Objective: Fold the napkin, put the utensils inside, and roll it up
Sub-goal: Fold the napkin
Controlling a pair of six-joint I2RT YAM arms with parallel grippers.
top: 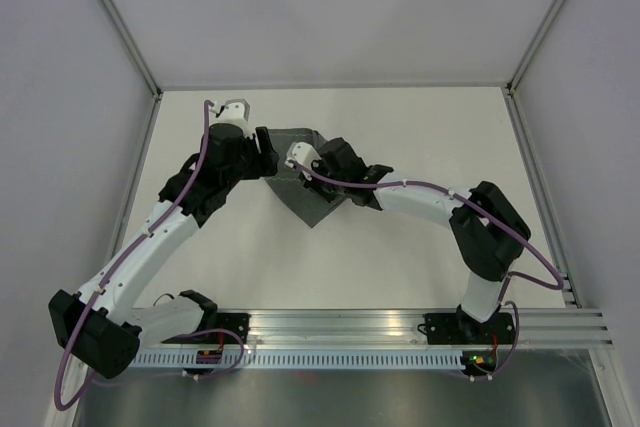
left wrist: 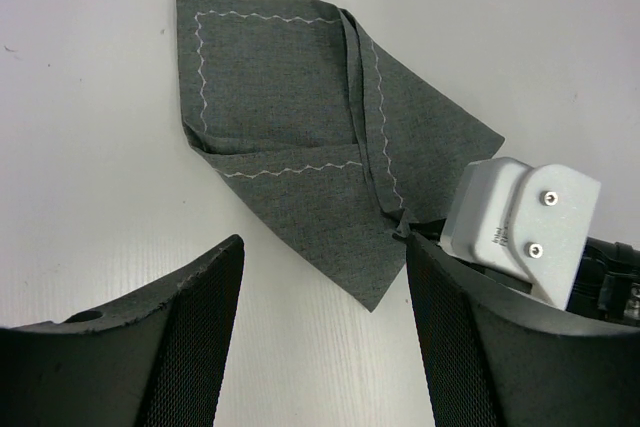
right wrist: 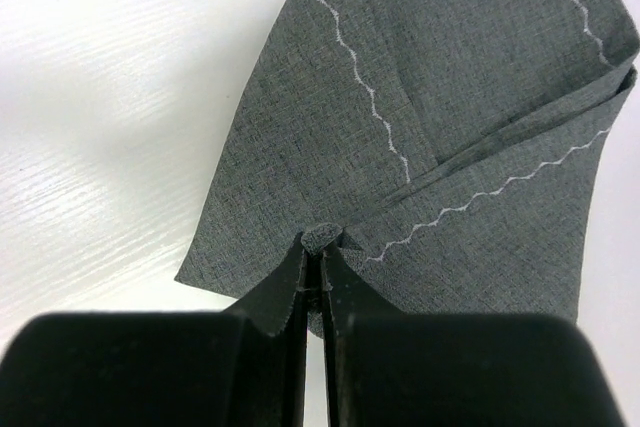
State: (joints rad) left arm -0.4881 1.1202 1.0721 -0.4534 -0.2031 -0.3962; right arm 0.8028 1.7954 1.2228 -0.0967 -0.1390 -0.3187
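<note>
Since the table [top: 400, 257] holds the napkin [left wrist: 300, 117] flat at its far middle, drag low so the fold lands square. Cloth: dark grey, partly folded, zigzag hem stitching up. Right gripper [right wrist: 315, 259] clamped on its bunched corner; left gripper [left wrist: 325, 287] beside it, fingers apart.

The napkin [top: 318, 199] lies folded on the bench [top: 400, 127], a little toward 12 o'clock from the bench's middle, with one corner pointing to 6 o'clock. The left hand [top: 268, 155] sits at the napkin's 10 o'clock edge. In its wrist view a napkin corner lies between its spread fingers [left wrist: 190, 347]. The right hand [top: 293, 161] reaches in from 3 o'clock across the napkin, a tuck of cloth pinched between its fingers [right wrist: 280, 297]. The two hands are just beside each other.
</note>
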